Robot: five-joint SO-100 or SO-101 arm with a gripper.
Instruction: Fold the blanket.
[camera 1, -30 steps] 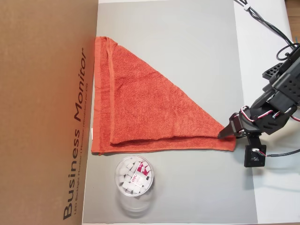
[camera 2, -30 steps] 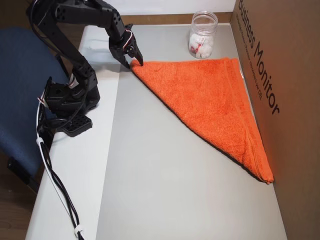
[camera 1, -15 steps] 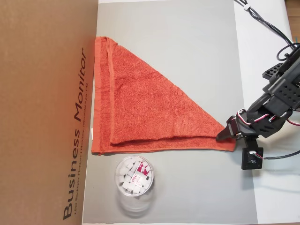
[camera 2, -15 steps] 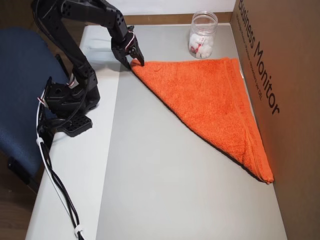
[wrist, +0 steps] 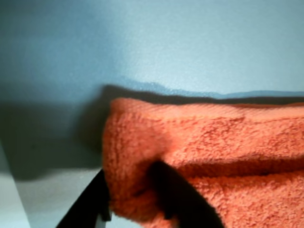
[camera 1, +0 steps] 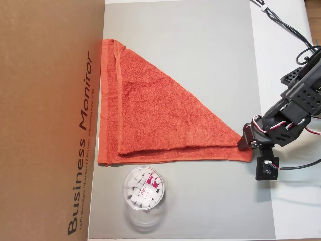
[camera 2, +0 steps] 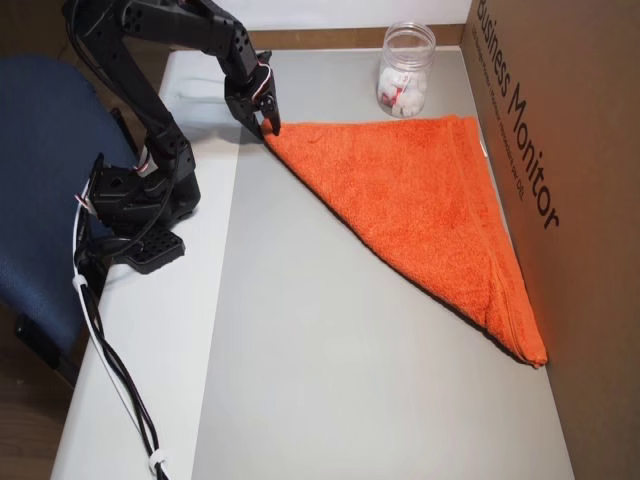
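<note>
Blanket: we see the orange-red terry blanket folded on the diagonal into a triangle, lying flat on the grey mat. In an overhead view its long hemmed side runs along the cardboard box, and its sharp tip points right toward the arm. The upper layer sits slightly short of the lower one along the bottom edge, so a strip of the under layer shows there.

Blanket, other overhead view: the triangle spreads from the tip at upper left to a corner at lower right beside the box.

Gripper: we find the black gripper at the triangle's tip. In the wrist view the two dark fingers press into the bunched corner of the cloth from either side, so we read it as pinched closed on the blanket corner. In the other overhead view the gripper meets the same tip.

Arm: its black base stands on the white table, left of the mat in that view, with cables trailing toward the near edge.

Jar: a clear round plastic tub holding white pieces sits just below the blanket's bottom edge, apart from it.

Box: brown cardboard box printed "Business Monitor", touching the blanket's hemmed side.

Chair: a blue seat beside the table.
</note>
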